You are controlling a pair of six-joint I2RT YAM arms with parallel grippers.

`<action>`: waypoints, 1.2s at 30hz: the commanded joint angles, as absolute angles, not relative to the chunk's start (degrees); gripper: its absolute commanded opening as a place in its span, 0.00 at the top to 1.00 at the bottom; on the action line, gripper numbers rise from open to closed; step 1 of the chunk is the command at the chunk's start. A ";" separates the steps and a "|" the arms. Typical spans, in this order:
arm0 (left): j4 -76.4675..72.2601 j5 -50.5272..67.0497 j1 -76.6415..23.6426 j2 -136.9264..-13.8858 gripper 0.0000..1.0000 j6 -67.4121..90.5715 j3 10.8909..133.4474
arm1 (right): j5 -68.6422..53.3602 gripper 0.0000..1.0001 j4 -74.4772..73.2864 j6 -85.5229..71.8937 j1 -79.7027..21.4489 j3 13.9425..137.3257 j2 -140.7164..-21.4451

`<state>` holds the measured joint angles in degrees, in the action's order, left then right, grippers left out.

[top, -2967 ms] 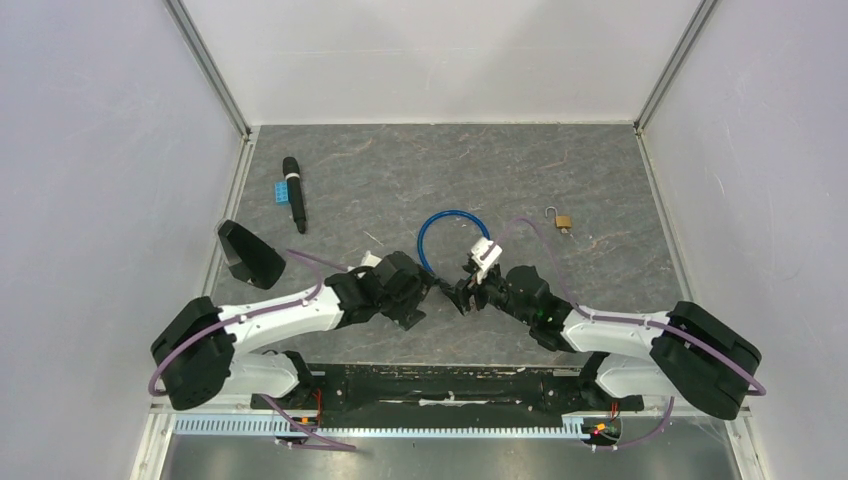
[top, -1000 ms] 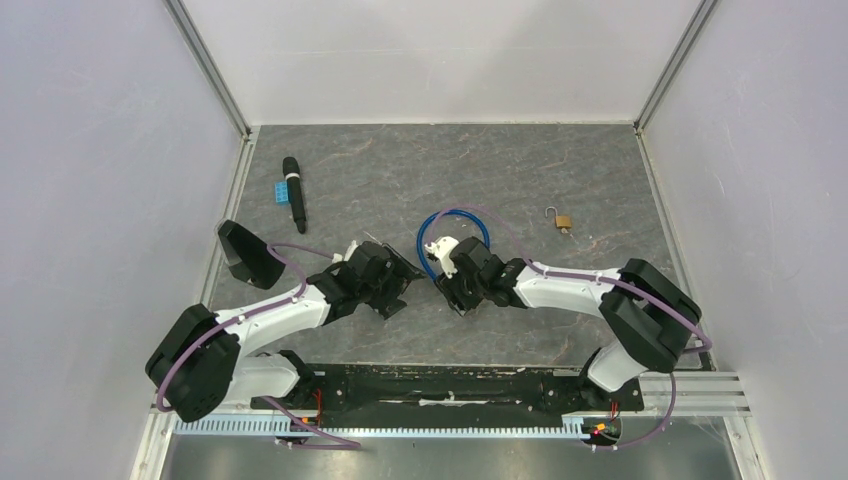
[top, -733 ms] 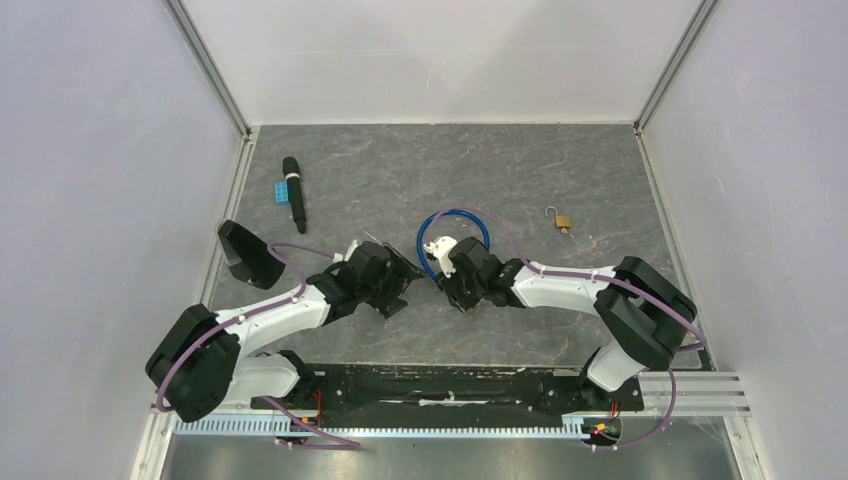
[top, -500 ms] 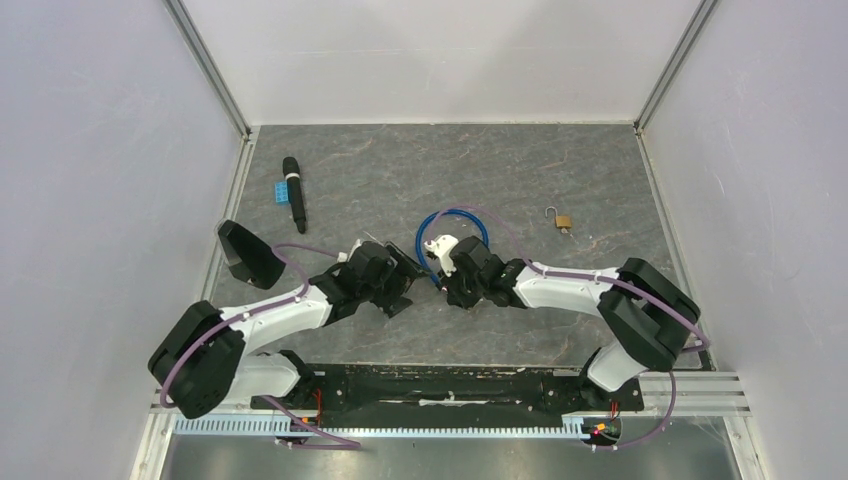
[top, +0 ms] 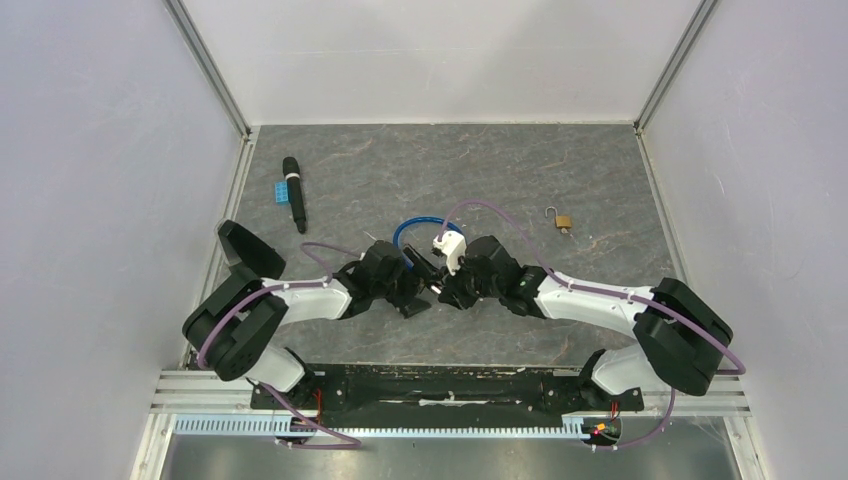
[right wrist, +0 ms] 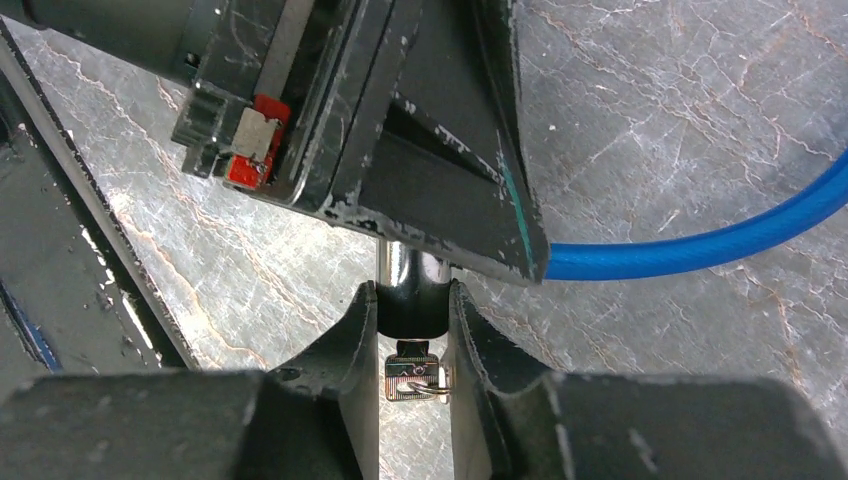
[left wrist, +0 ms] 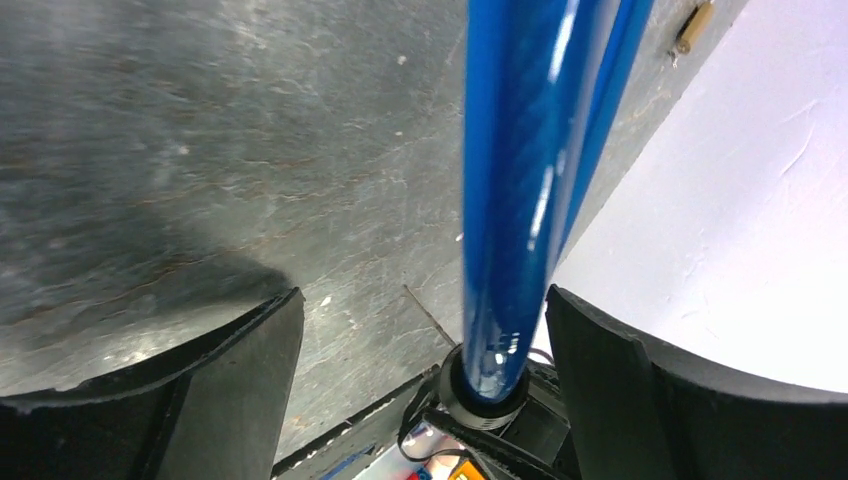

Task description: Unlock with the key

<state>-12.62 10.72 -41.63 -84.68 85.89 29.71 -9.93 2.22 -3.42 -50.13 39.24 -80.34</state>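
The left arm [top: 300, 298] has swung in toward the middle, and the blue cable lock [left wrist: 510, 200] has slid left with it. Near the centre of the worktop [top: 600, 160], both arms meet at the lock's chrome barrel [right wrist: 410, 265]. The right jaws are pinched on that barrel. The left jaws stand spread wide either side of the cable, gripping nothing. To turn well, I judge the left should clamp first, so the barrel cannot twist along; then rotate squarely about its axis.
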 commanded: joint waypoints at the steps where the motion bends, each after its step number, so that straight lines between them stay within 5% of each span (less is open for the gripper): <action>1: -19.30 13.58 -42.54 -85.76 0.09 87.56 32.37 | -12.43 1.00 8.52 -3.13 -50.15 38.72 -77.97; 13: -21.35 14.32 -43.33 -86.12 0.40 87.21 32.77 | -15.04 1.00 11.63 -4.02 -50.12 37.88 -77.93; 22: -23.94 13.72 -43.33 -85.13 0.98 85.84 32.07 | -14.94 0.96 13.32 -4.26 -50.10 36.51 -75.99; 29: -26.76 11.40 -42.92 -80.14 0.98 84.73 30.64 | -13.26 0.52 22.48 -3.46 -50.10 30.63 -66.96; 36: -26.56 8.54 -41.35 -71.17 0.98 81.53 32.24 | -10.65 0.48 32.48 2.23 -50.11 21.25 -53.31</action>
<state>-21.58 11.64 -42.19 -76.97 85.91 30.55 -12.23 22.85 -2.17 -49.93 23.94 -59.05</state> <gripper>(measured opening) 0.356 0.518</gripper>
